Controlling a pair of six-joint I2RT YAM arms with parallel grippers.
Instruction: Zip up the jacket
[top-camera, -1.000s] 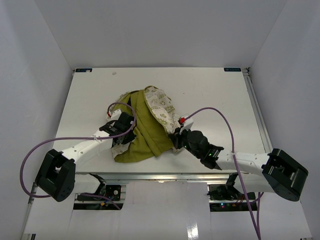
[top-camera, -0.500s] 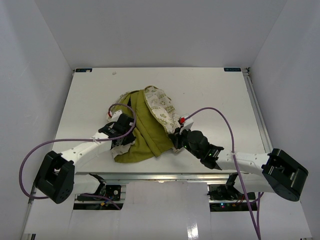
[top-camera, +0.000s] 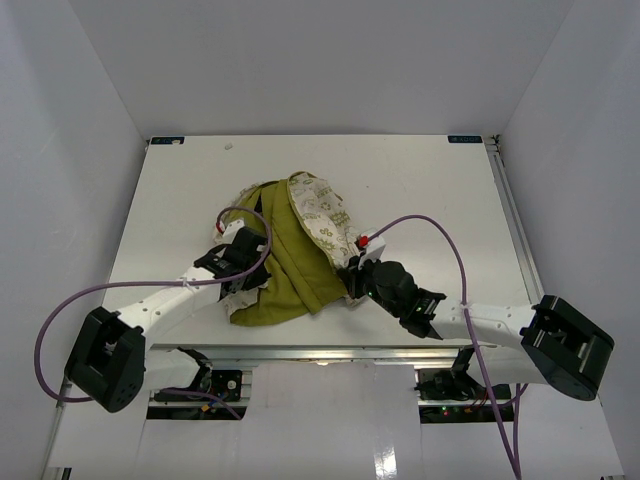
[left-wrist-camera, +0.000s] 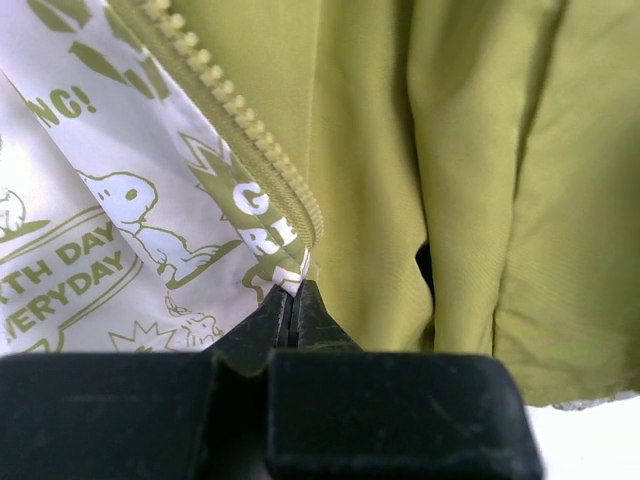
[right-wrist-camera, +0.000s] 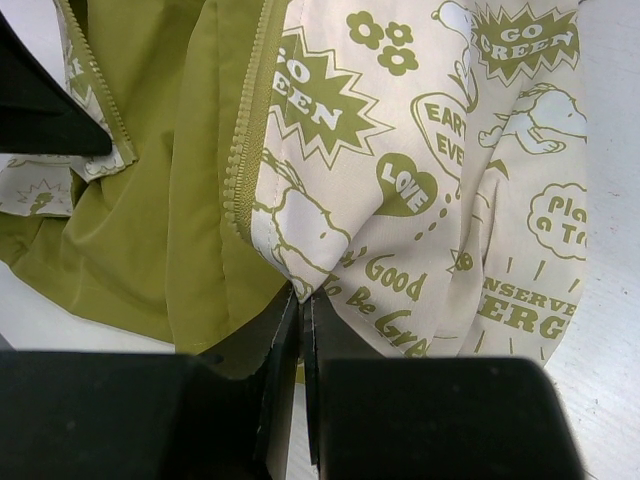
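The jacket (top-camera: 290, 262) lies opened out mid-table, olive lining up, with its cream printed outer side (top-camera: 322, 212) folded over at the right. My left gripper (top-camera: 240, 274) sits at the jacket's left front edge. In the left wrist view it (left-wrist-camera: 293, 300) is shut on the white-tipped bottom end of the zipper tape (left-wrist-camera: 290, 278), and the zipper teeth (left-wrist-camera: 240, 120) run up and left. My right gripper (top-camera: 352, 282) is at the right front edge. In the right wrist view it (right-wrist-camera: 305, 298) is shut on the cream hem corner (right-wrist-camera: 300, 262) beside the other zipper row (right-wrist-camera: 245, 150).
The white table (top-camera: 430, 180) is boxed in by white walls on three sides. Purple cables (top-camera: 440, 232) arch over both arms. A metal rail (top-camera: 330, 352) runs along the near edge just below the jacket's hem.
The left gripper opened briefly and shut on the zipper's bottom end. The right gripper stayed shut on the hem.
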